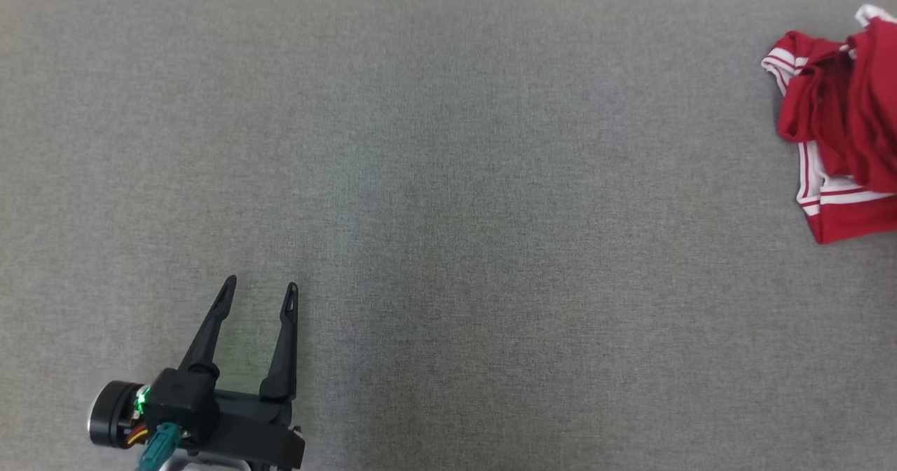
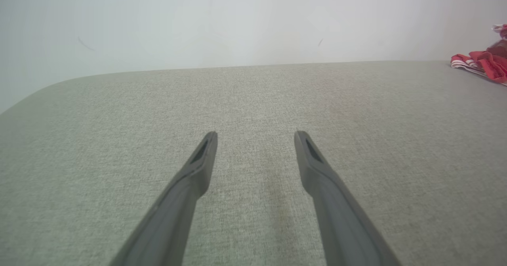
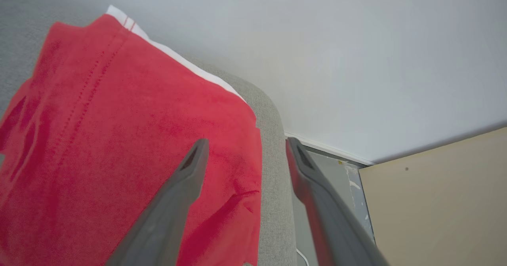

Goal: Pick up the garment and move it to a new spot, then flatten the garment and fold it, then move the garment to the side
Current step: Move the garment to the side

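Note:
The garment (image 1: 841,127) is red with white striped trim and lies crumpled at the far right edge of the grey table (image 1: 448,176). It shows small at the far right in the left wrist view (image 2: 481,64). My left gripper (image 1: 259,292) rests at the lower left, open and empty, far from the cloth; its fingers (image 2: 198,167) spread over bare fabric surface. My right gripper (image 3: 245,145) hovers open above the garment (image 3: 119,131) near the table's corner, with nothing between its fingers.
The table's rounded right edge (image 3: 273,171) runs under the right gripper, with grey floor (image 3: 336,187) and a beige panel (image 3: 435,202) beyond it. A pale wall (image 2: 253,20) stands behind the table.

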